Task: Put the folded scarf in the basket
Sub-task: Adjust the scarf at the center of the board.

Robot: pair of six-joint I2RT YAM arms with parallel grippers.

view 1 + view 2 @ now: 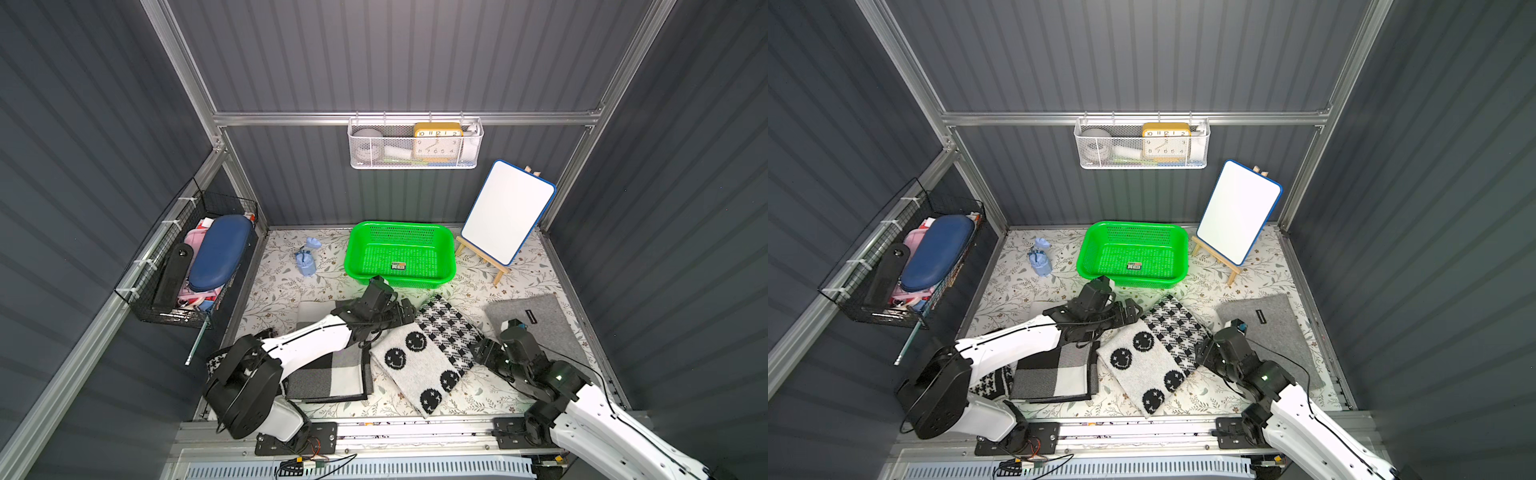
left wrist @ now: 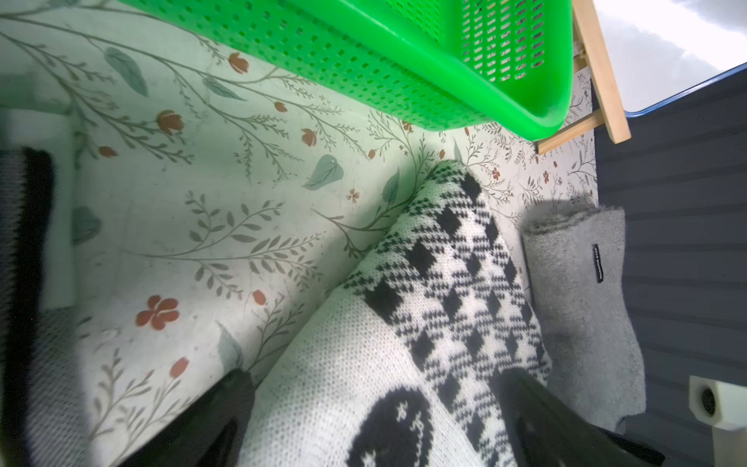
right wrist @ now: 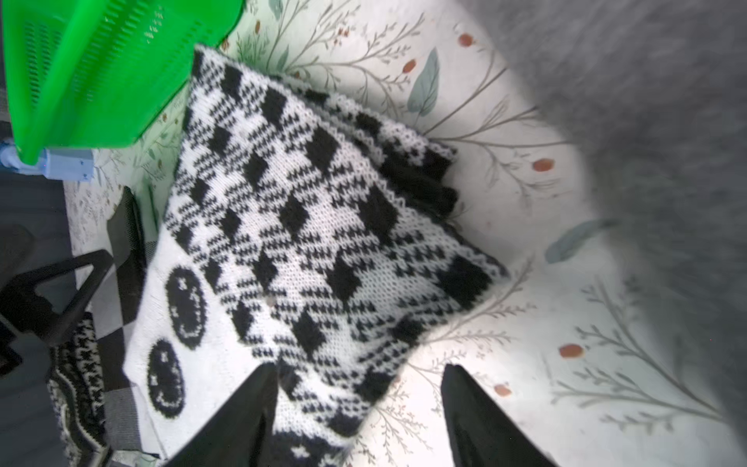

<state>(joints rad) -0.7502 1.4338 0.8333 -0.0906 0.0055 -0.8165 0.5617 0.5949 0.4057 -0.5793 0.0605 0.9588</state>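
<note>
The folded scarf (image 1: 428,353), white knit with black smiley faces and a black-and-white check half, lies flat on the floral mat in front of the green basket (image 1: 399,224), which holds only a small label. My left gripper (image 1: 405,311) is open at the scarf's far-left edge. In the left wrist view its fingers (image 2: 226,408) stand wide apart over the knit (image 2: 364,364). My right gripper (image 1: 478,353) is open at the scarf's right edge. In the right wrist view the scarf's corner (image 3: 323,242) lies between its spread fingertips (image 3: 250,404).
A grey felt mat (image 1: 536,324) lies right of the scarf. A grey checked blanket (image 1: 328,374) lies under my left arm. A whiteboard on an easel (image 1: 507,212) stands right of the basket, and a small blue object (image 1: 306,259) stands left of it. Wire baskets hang on the walls.
</note>
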